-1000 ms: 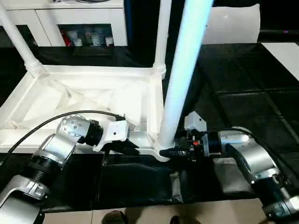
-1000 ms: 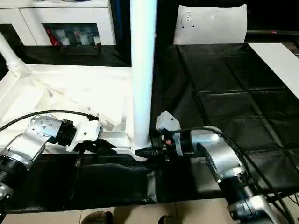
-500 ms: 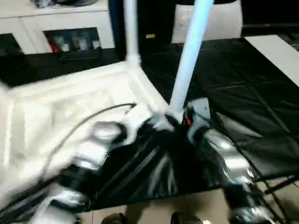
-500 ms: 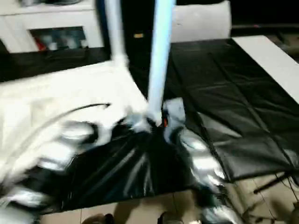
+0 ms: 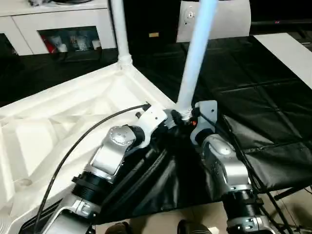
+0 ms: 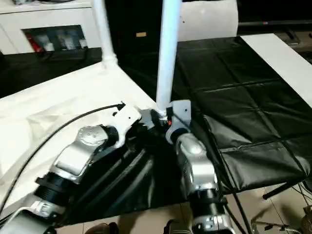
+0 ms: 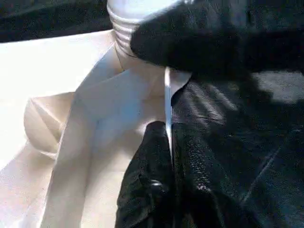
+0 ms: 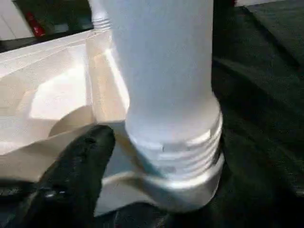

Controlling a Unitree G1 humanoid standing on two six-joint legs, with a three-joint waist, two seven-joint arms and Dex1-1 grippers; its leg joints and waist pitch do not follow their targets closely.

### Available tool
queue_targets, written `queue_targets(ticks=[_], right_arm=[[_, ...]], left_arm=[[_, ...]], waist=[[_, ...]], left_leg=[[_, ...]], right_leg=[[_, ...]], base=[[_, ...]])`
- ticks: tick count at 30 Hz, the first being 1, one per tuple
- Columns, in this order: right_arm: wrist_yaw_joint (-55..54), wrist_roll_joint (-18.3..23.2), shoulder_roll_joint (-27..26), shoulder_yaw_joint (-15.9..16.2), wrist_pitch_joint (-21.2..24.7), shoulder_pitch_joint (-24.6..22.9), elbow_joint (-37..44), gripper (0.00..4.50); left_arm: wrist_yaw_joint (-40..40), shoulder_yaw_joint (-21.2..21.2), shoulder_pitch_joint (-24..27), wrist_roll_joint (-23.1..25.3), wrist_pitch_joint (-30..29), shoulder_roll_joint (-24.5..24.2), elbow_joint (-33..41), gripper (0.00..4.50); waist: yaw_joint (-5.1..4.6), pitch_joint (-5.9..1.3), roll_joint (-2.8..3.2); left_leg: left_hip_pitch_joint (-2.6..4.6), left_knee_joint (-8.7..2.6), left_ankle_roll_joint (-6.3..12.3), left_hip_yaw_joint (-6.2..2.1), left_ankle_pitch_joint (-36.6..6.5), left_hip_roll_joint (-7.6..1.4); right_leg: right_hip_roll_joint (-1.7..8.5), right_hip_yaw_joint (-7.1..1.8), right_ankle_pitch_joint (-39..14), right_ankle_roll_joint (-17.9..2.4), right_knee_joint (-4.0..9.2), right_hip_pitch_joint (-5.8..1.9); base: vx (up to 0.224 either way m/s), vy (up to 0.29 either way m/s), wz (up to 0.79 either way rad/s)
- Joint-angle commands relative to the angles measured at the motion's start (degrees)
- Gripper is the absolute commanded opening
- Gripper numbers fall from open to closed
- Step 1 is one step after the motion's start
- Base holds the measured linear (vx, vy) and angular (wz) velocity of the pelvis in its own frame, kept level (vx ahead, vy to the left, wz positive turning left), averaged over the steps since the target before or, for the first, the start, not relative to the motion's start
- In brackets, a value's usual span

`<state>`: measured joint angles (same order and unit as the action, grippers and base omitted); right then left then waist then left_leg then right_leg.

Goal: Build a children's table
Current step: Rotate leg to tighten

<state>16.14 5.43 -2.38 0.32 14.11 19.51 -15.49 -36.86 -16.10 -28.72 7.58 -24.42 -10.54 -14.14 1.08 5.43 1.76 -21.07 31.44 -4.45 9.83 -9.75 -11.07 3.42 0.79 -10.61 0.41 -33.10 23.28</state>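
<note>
The children's table lies upside down, and its white ribbed tabletop [image 5: 73, 117] spreads to the left. One white leg [image 5: 195, 58] stands in the near corner socket, its threaded base [image 8: 171, 142] seated there. A second leg [image 5: 119, 34] rises from the far corner. My left gripper [image 5: 165, 122] is shut on the tabletop's thin rim [image 7: 167, 90] right beside that near corner. My right gripper [image 5: 186, 120] is open around the near leg's base. One of its black fingers [image 8: 80, 175] stands just clear of the threads.
A black sheet [image 5: 258, 87] covers the surface to the right and in front. A white cabinet with glass doors [image 5: 58, 24] stands at the back left. A flat white board [image 5: 287, 48] lies at the far right, and a white panel [image 5: 229, 19] stands behind the leg.
The whole picture has swung and tilted, so the camera has moved. Both grippers stay at the same near corner, the left still on the rim and the right still at the leg's base.
</note>
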Motion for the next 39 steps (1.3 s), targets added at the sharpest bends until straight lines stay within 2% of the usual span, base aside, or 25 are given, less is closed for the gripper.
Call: queue_targets(ticks=[1, 3, 4, 5, 6, 8, 9, 11, 12, 14, 15, 16, 17, 19, 20, 24, 25, 27, 28, 29, 31, 34, 35, 36, 39], right_arm=[[4.72, 2.5, 0.45, 2.24, 1.36, -1.41, 1.22, 4.23], [8.2, 3.36, 2.91, 2.02, 0.83, -2.39, 4.03, 4.34], [12.55, 3.8, 5.92, 2.7, 0.36, -3.38, 6.56, 4.42], [12.73, 3.81, 6.05, 2.74, 0.32, -3.42, 6.66, 4.42], [16.0, 4.46, 8.47, 3.26, 0.93, -4.15, 8.4, 4.47], [19.49, 5.16, 11.21, 3.66, 1.38, -4.74, 10.07, 4.47], [24.37, 5.99, 15.03, 4.42, 1.34, -5.24, 11.88, 4.47], [28.65, 6.45, 18.37, 5.19, 1.31, -5.5, 13.15, 4.47], [32.71, 6.69, 21.44, 6.1, 1.57, -5.48, 13.84, 4.47], [34.07, 6.87, 22.39, 6.4, 1.73, -5.46, 14.07, 4.47], [38.6, 6.94, 25.75, 7.56, 1.71, -4.67, 14.06, 4.47], [38.97, 6.87, 26.02, 7.69, 1.58, -4.55, 13.99, 4.47], [42.11, 6.21, 28.25, 8.91, 0.71, -3.46, 13.21, 4.47], [43.9, 5.99, 29.31, 9.73, 0.47, -2.82, 12.78, 4.47], [44.9, 5.96, 29.73, 10.21, 0.3, -2.53, 12.58, 4.47], [49.39, 6.63, 31.03, 12.63, 0.08, -0.84, 11.83, 4.47], [50.43, 6.44, 31.06, 13.34, 0.01, -0.31, 11.39, 4.47], [51.3, 6.28, 31.09, 13.97, -0.08, 0.12, 10.98, 4.47], [53.25, 6.24, 31.2, 15.31, -0.13, 0.89, 10.18, 4.29], [53.89, 6.13, 31.3, 15.87, -0.23, 1.12, 9.85, 4.29], [54.61, 5.94, 31.15, 16.49, -0.23, 1.6, 8.92, 4.01], [55.09, 6.41, 30.28, 16.7, 0.13, 2.45, 7.64, 3.9], [55.09, 6.41, 30.28, 16.7, 0.13, 2.45, 7.64, 3.9], [55.21, 6.76, 29.99, 16.63, 0.33, 2.65, 7.42, 3.62], [55.4, 7.41, 29.62, 16.56, 1.07, 2.91, 7.14, 3.48]], left_arm=[[-2.83, -0.69, 0.36, -0.67, 2.53, -1.34, -0.78, 0.0], [-5.36, -0.44, 0.52, -1.08, 4.39, -3.26, -1.51, 0.0], [-8.29, -0.55, 0.45, -1.48, 6.31, -5.24, -2.43, 0.0], [-8.4, -0.58, 0.45, -1.51, 6.4, -5.33, -2.47, 0.0], [-10.77, -0.96, 0.34, -2.14, 8.06, -6.9, -3.02, 0.0], [-13.59, -1.46, 0.3, -2.68, 10.28, -8.45, -3.53, 0.0], [-17.38, -2.41, 0.3, -3.09, 12.72, -10.57, -4.19, 0.0], [-20.88, -3.39, 0.27, -3.27, 14.89, -12.49, -4.8, 0.0], [-25.26, -4.08, 0.37, -4.26, 17.63, -14.07, -5.15, 0.0], [-26.63, -4.15, 0.44, -4.74, 18.02, -14.46, -5.16, 0.0], [-32.17, -4.43, 0.28, -6.79, 19.94, -15.85, -5.53, 0.0], [-32.65, -4.52, 0.23, -6.9, 20.17, -16.0, -5.59, 0.0], [-37.0, -5.48, -0.22, -7.79, 21.99, -17.39, -5.94, 0.0], [-39.17, -6.14, -0.58, -8.07, 23.26, -18.12, -6.43, 0.0], [-39.94, -6.44, -0.76, -8.06, 23.87, -18.41, -6.67, 0.0], [-43.89, -7.61, -1.69, -8.32, 26.31, -19.44, -7.93, 0.0], [-44.65, -7.86, -1.95, -8.27, 26.69, -19.54, -8.12, 0.0], [-45.14, -7.97, -2.2, -8.07, 27.25, -19.54, -8.45, 0.0], [-45.88, -8.14, -2.75, -7.84, 28.26, -19.43, -9.26, 0.0], [-46.1, -8.26, -2.95, -7.77, 28.64, -19.41, -9.61, 0.0], [-46.42, -8.33, -3.31, -7.71, 29.35, -19.22, -10.46, 0.0], [-47.09, -8.43, -3.47, -7.83, 29.98, -19.19, -11.0, 0.0], [-47.09, -8.43, -3.47, -7.83, 29.98, -19.19, -11.0, 0.0], [-47.27, -8.42, -3.5, -7.81, 30.12, -19.18, -11.11, 0.0], [-47.42, -8.43, -3.56, -7.84, 30.39, -19.17, -11.36, 0.0]], waist=[[0.16, -3.06, -0.23], [0.33, -3.12, -0.04], [0.38, -3.33, -0.09], [0.37, -3.57, -0.04], [0.53, -3.75, -0.04], [0.63, -4.02, -0.25], [0.73, -4.05, -0.1], [1.13, -3.97, 0.01], [1.26, -3.91, 0.15], [1.32, -3.89, 0.12], [1.48, -3.94, -0.03], [1.57, -3.92, -0.01], [1.71, -3.93, 0.01], [2.19, -3.95, 0.11], [2.25, -3.99, -0.29], [2.81, -3.73, -0.2], [2.87, -3.71, -0.7], [3.06, -3.7, -0.47], [3.08, -3.7, -0.61], [3.21, -3.73, -0.54], [3.46, -3.86, -0.52], [3.63, -4.11, -0.65], [3.61, -4.06, -0.59], [3.62, -4.11, -0.65], [3.66, -4.1, -0.73]], left_leg=[[-0.01, -3.82, 0.28, -0.33, -15.99, -1.18], [0.03, -3.61, 1.12, -0.19, -14.28, -1.17], [-0.13, -3.39, 1.54, -0.19, -11.88, -1.11], [-0.19, -3.17, 1.91, -0.12, -10.3, -1.11], [-0.2, -2.8, 3.08, -0.09, -6.8, -1.05], [-0.17, -2.54, 4.04, 0.03, -5.5, -0.94], [-0.04, -2.47, 4.61, 0.13, -5.05, -1.11], [0.14, -2.44, 5.22, 0.13, -6.01, -1.24], [0.4, -2.42, 5.16, 0.22, -7.14, -1.41], [0.48, -2.47, 4.92, 0.27, -7.86, -1.5], [0.57, -2.49, 4.62, 0.26, -8.64, -1.58], [0.54, -2.48, 4.53, 0.27, -8.59, -1.61], [0.62, -2.48, 4.52, 0.31, -8.83, -1.68], [0.76, -2.36, 4.37, 0.44, -8.75, -1.83], [0.74, -2.31, 4.48, 0.53, -8.99, -1.78], [0.6, -2.32, 3.37, 0.47, -11.13, -1.91], [0.63, -2.33, 2.87, 0.51, -12.08, -1.9], [0.71, -2.37, 2.35, 0.44, -12.71, -1.89], [0.69, -2.37, 2.23, 0.44, -12.95, -1.86], [0.77, -2.37, 1.99, 0.43, -13.28, -1.85], [0.75, -2.31, 2.0, 0.4, -12.09, -1.91], [0.57, -2.1, 2.41, 0.4, -10.29, -1.79], [0.52, -2.08, 2.51, 0.41, -10.06, -1.76], [0.48, -2.0, 2.66, 0.44, -9.77, -1.73], [0.53, -1.99, 2.93, 0.47, -9.7, -1.79]], right_leg=[[3.02, -1.69, -13.59, -9.52, 4.19, -2.19], [3.1, -1.72, -11.86, -9.97, 4.1, -2.31], [2.99, -1.66, -8.71, -10.55, 3.76, -2.65], [2.94, -1.67, -5.89, -11.03, 3.37, -2.81], [2.71, -1.53, 1.33, -12.58, 2.71, -3.06], [2.63, -1.5, 4.24, -13.41, 2.46, -3.24], [2.68, -1.5, 5.68, -14.22, 2.2, -3.07], [2.7, -1.46, 4.74, -14.63, 2.26, -3.16], [2.79, -1.44, 3.24, -15.2, 2.28, -2.94], [2.84, -1.44, 2.09, -15.57, 2.28, -2.9], [3.0, -1.41, -0.03, -16.06, 2.34, -2.97], [3.0, -1.42, -0.41, -16.09, 2.28, -2.97], [3.05, -1.43, -0.96, -16.16, 2.33, -2.9], [3.11, -1.43, -1.31, -16.44, 2.19, -2.72], [3.09, -1.42, -1.75, -16.39, 2.25, -2.76], [3.35, -1.59, -7.07, -15.5, 2.37, -2.5], [3.42, -1.66, -8.97, -15.02, 2.53, -2.46], [3.47, -1.71, -11.2, -14.57, 2.61, -2.3], [3.46, -1.69, -11.79, -14.4, 2.66, -2.32], [3.46, -1.71, -12.77, -14.12, 2.7, -2.26], [3.43, -1.75, -11.15, -13.98, 2.5, -2.24], [3.32, -1.63, -7.84, -14.65, 2.06, -2.45], [3.3, -1.59, -7.36, -14.83, 2.02, -2.42], [3.27, -1.57, -6.62, -14.99, 1.96, -2.49], [3.28, -1.54, -6.36, -15.16, 1.93, -2.48]], base=[[0.0, 0.0, 0.0], [0.0, 0.0, 0.0], [0.0, 0.0, 0.0], [0.052, -0.016, -0.01], [0.0, 0.0, 0.0], [0.0, 0.0, 0.0], [0.0, 0.0, 0.0], [0.0, 0.0, 0.0], [0.0, 0.0, 0.0], [0.0, 0.0, 0.0], [0.0, 0.0, 0.0], [0.0, 0.0, 0.0], [0.0, 0.0, 0.0], [0.0, 0.0, 0.0], [0.0, 0.0, 0.0], [0.0, 0.0, 0.0], [0.0, 0.0, 0.0], [0.0, 0.0, 0.0], [0.0, 0.0, 0.0], [0.0, 0.0, 0.0], [0.0, 0.0, 0.0], [0.0, 0.0, 0.0], [0.0, 0.0, 0.0], [0.0, 0.0, 0.0], [0.0, 0.0, 0.0]])
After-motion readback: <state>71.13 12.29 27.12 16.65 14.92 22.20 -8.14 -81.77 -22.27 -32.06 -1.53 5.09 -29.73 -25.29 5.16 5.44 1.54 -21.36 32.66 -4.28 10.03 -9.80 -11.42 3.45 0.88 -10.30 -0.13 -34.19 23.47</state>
